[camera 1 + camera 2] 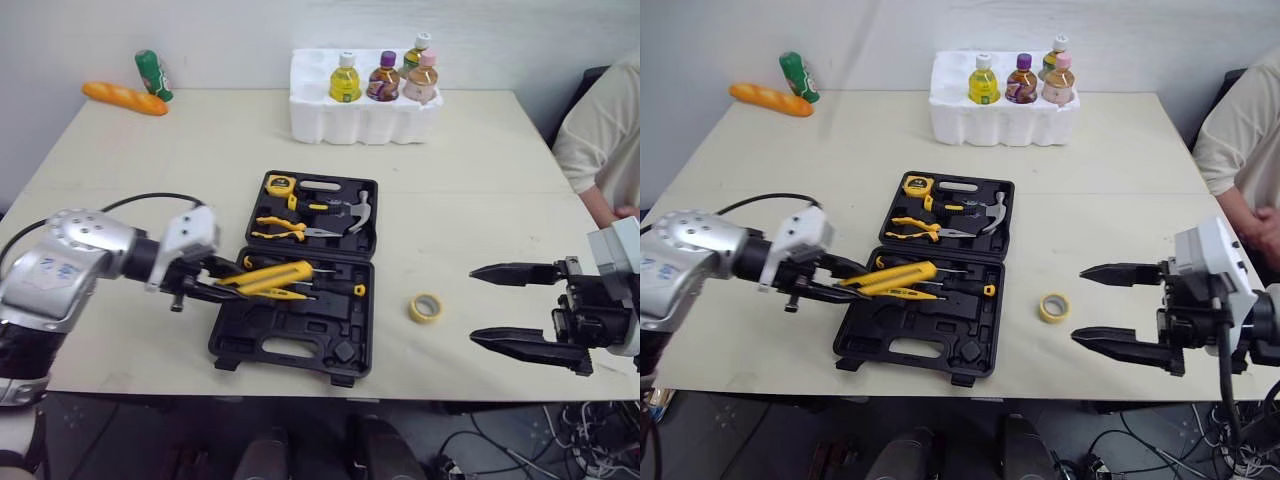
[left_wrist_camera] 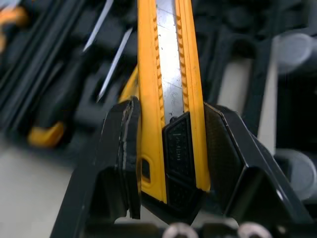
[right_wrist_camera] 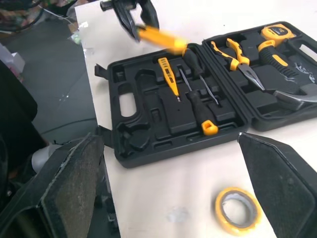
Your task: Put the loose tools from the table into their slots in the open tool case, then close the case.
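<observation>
Left pincer (image 1: 212, 281) is clamped on the yellow utility knife (image 1: 272, 277), centre-left of the frame, over the near half of the open tool case (image 1: 330, 327). My worry: the knife is angled over the screwdrivers (image 3: 198, 101), so dropped here it could sit proud and block the lid. Right pincer (image 1: 475, 305) hangs wide open lower right, near the tape roll (image 1: 426, 308). Pale surface (image 1: 480, 180), foam tray (image 1: 330, 125) of bottles up top, a person (image 1: 600, 130) at the right edge.
</observation>
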